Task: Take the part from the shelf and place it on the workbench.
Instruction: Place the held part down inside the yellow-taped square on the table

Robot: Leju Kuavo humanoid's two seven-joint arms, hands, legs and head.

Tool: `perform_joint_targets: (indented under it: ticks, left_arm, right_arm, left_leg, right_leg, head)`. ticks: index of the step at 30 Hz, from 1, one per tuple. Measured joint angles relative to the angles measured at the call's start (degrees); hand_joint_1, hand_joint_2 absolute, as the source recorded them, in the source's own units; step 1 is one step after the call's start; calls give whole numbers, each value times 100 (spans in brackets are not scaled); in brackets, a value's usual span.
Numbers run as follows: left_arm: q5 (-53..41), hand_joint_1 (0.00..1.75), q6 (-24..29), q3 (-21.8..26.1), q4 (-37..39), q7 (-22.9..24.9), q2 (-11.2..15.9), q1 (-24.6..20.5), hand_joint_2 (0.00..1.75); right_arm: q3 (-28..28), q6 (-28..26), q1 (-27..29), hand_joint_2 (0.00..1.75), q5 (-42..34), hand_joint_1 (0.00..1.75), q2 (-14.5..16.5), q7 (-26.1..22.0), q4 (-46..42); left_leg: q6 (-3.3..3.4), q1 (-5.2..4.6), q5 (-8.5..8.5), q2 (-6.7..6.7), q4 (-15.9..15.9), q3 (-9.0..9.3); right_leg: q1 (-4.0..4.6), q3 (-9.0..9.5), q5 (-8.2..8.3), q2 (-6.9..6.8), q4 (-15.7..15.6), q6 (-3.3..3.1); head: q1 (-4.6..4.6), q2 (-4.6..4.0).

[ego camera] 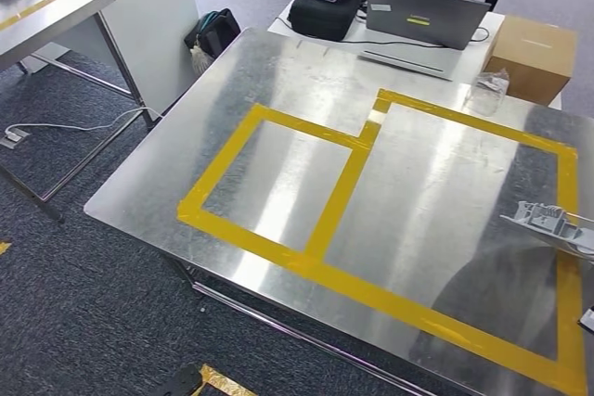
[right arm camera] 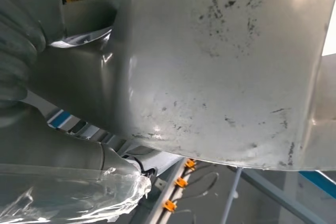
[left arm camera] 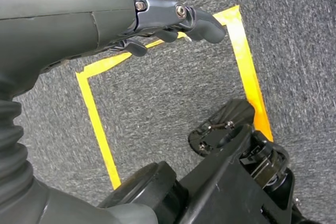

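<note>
I see my left hand (left arm camera: 174, 22) hanging over grey carpet with yellow floor tape (left arm camera: 245, 61), fingers loosely extended, holding nothing. My right hand (right arm camera: 23, 40) presses against the grey part (right arm camera: 222, 66); I cannot tell its grasp. The part (ego camera: 553, 224) hovers above the workbench (ego camera: 294, 183) at its right edge. No writing is readable on the laptop (ego camera: 423, 14).
</note>
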Motion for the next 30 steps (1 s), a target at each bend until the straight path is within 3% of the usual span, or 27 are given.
perform_joint_targets:
  ticks: [6,10,12,15,17,18,19,20,24,30]
  left_arm:
    - [35,0,-56,-115,-21,109,-1,-16,175]
    - [414,0,42,-289,-21,122,-4,-15,175]
    - [603,0,91,-444,-21,118,7,-11,175]
    - [662,0,111,-563,-21,117,24,-15,175]
    - [679,0,129,-598,-21,117,31,-12,175]
    - [688,0,143,-607,-21,117,32,-1,175]
    - [699,0,155,-611,-21,117,34,17,175]
    - [712,0,167,-612,-21,117,36,35,175]
    - [743,0,201,-612,-21,111,53,82,175]
    - [816,0,221,-611,-21,75,65,130,175]
  right_arm:
    - [416,-1,184,175,0,175,27,105,-72]
    - [807,93,387,175,14,175,229,329,203]
    - [1274,505,560,175,18,175,26,1389,366]
    - [2676,1156,674,175,-34,175,-786,4445,482]
    - [3650,1305,681,175,-272,175,-1078,6248,530]
    - [4012,1360,706,175,-486,175,-1159,6740,537]
    - [4278,1435,735,175,-768,175,-1216,6913,538]
    - [4469,1525,766,175,-1103,175,-1255,6788,551]
    - [4854,1721,902,175,-1843,175,-1338,5507,594]
    - [4937,1977,940,175,-2969,175,-1302,5067,596]
  left_leg:
    - [-4,7,-3,1,0,1]
    - [-7,13,-9,-2,-2,-2]
    - [-6,3,-4,-12,-6,-19]
    - [-6,11,0,-4,-8,-12]
    - [-6,25,-3,-2,-8,6]
    - [-5,26,-5,-8,-8,11]
    - [-5,26,-5,-14,-9,13]
    - [-7,25,-5,-17,-9,11]
    - [-8,20,-3,-13,-12,5]
    - [-10,21,-8,-14,-13,5]
  right_leg:
    - [6,5,-4,2,0,-4]
    - [15,21,-17,-5,0,-15]
    - [11,49,-9,-15,6,-6]
    - [12,24,-4,-3,0,-15]
    - [20,11,-11,-8,-15,-28]
    - [21,20,-15,-16,-18,-27]
    - [22,24,-15,-23,-17,-24]
    - [24,23,-15,-27,-17,-22]
    - [20,15,-7,-18,-15,-19]
    - [20,14,-16,-23,-15,-21]
  head:
    - [-2,0]
    - [-1,0]
    - [-2,0]
    - [-1,0]
    - [1,0]
    - [-1,0]
    - [-2,0]
    - [1,0]
    - [-4,0]
    - [-7,0]
